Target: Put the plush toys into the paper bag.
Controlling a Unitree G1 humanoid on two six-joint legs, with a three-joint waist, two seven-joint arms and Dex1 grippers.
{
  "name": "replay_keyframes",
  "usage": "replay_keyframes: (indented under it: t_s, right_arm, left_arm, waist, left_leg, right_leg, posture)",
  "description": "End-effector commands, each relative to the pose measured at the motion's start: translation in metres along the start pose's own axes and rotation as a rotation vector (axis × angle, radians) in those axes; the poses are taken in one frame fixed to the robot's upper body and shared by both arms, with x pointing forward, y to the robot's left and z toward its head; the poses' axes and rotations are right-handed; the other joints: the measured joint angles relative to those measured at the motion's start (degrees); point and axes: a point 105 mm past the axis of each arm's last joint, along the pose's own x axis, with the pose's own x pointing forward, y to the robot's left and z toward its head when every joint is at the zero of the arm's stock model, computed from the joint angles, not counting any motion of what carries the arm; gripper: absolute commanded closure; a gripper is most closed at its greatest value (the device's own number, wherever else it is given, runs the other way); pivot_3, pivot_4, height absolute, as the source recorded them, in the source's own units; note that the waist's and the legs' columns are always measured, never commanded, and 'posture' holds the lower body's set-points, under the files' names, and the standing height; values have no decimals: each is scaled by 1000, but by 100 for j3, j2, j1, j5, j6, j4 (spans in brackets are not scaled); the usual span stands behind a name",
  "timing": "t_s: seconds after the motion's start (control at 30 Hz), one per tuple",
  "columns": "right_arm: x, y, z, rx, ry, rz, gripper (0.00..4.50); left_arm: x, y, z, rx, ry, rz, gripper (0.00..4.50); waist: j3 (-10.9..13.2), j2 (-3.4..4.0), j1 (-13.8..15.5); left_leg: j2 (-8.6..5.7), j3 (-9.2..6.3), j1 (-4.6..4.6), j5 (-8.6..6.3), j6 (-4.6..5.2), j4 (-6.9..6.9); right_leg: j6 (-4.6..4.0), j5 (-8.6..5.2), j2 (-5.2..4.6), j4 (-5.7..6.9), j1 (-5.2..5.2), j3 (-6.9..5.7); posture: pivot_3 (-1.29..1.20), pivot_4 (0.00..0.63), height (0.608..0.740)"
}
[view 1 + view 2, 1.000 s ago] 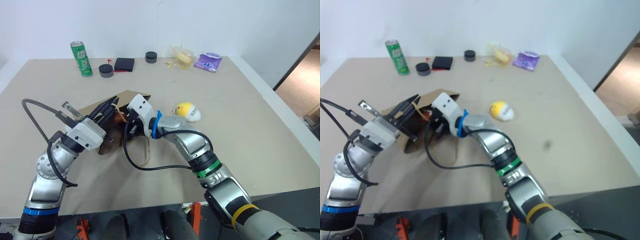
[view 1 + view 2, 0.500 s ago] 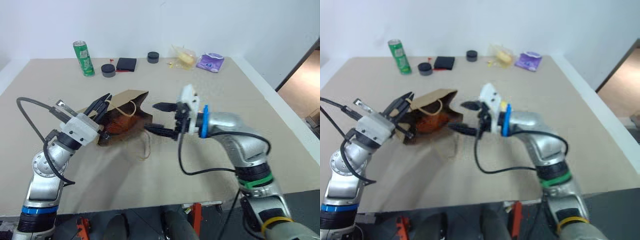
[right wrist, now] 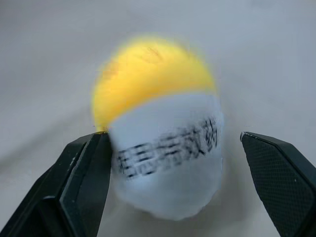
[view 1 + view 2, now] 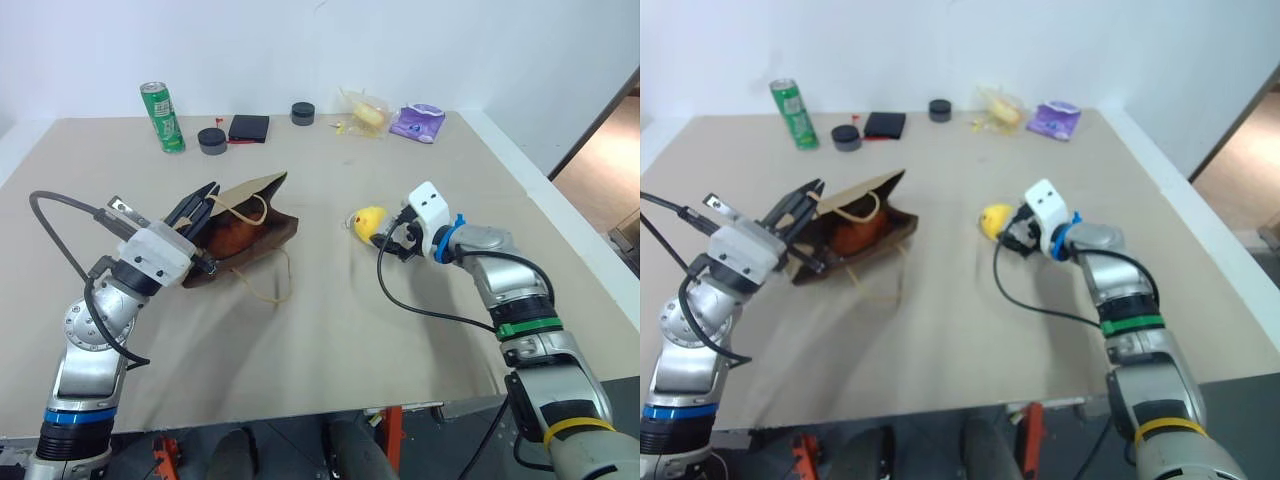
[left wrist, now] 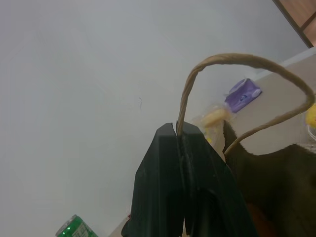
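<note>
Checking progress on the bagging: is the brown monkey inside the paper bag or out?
Inside: its brown shape shows through the mouth of the paper bag, lying on its side.

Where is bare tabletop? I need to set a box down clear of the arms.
Free: the near edge of the table, and the stretch between the bag and the egg toy. Crowded: the far edge, with can, black items, packets.

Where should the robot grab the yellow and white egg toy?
Around its round middle, one finger on each side. The egg toy lies on the table, and the open right gripper already faces its white end, fingers spread wider than the toy, so coming straight on probably works best.
</note>
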Motion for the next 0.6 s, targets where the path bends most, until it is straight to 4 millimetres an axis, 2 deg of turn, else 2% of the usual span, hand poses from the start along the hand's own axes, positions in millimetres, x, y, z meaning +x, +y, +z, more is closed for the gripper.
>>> replay_keyframes:
  t_s: [0.03, 0.17, 0.2, 0.27, 0.3, 0.37, 0.47, 0.6]
  right_arm:
    - [2, -10, 13, -20, -41, -40, 891]
    - [3, -13, 26, -23, -104, -44, 2794]
    - [0, -11, 37, -44, -164, -27, 3439]
    - [-9, -3, 64, -2, -312, 41, 4252]
    - [-14, 0, 74, 19, -364, 74, 4446]
    - [-25, 12, 89, 3, -439, 153, 4446]
    - [-49, 41, 110, -17, -537, 334, 4446]
    - [-70, 82, 114, -106, -514, 530, 4446]
  left_arm:
    - [0, 14, 6, 17, -22, 48, 4500]
    - [1, 15, 6, 20, -23, 51, 4500]
    - [1, 15, 6, 20, -23, 52, 4500]
    - [1, 15, 6, 20, -23, 52, 4500]
    - [0, 15, 7, 20, -23, 51, 4500]
    - [0, 14, 7, 18, -22, 50, 4500]
    - [0, 14, 5, 16, -18, 47, 4500]
    - [0, 14, 4, 14, -17, 48, 4500]
  waist:
    - [0, 0, -5]
    - [0, 0, 2]
    - [0, 0, 2]
    - [1, 2, 2]
    - [2, 3, -3]
    - [3, 5, -3]
    - [3, 4, 9]
    - [3, 6, 25]
  left_leg:
    - [0, 1, 1, 0, 0, 0]
    - [-1, 0, 0, 0, 0, 3]
    - [-2, 0, 0, 0, 0, 3]
    - [-2, 0, 0, 0, 0, 3]
    - [-1, 0, -1, 0, 0, 2]
    - [0, -1, -1, 0, 0, -1]
    - [0, -7, -2, -2, -1, -2]
    - [-1, -7, -6, -8, -3, -1]
  right_leg:
    - [1, 1, 0, 0, 0, 1]
    - [1, 2, -1, 0, 2, 1]
    - [1, 2, -2, 0, 2, 1]
    - [2, 2, -1, 0, 1, 2]
    - [6, 4, -1, 0, 1, 1]
    - [7, 4, 1, 0, 0, 1]
    - [9, -2, 2, 0, 2, -3]
    - [11, -9, -2, 0, 1, -4]
  posture:
    - [0, 150, 740]
    - [0, 150, 740]
    - [0, 150, 740]
    - [0, 150, 740]
    - [0, 150, 740]
    - [0, 150, 740]
    - [0, 150, 740]
    - [0, 150, 740]
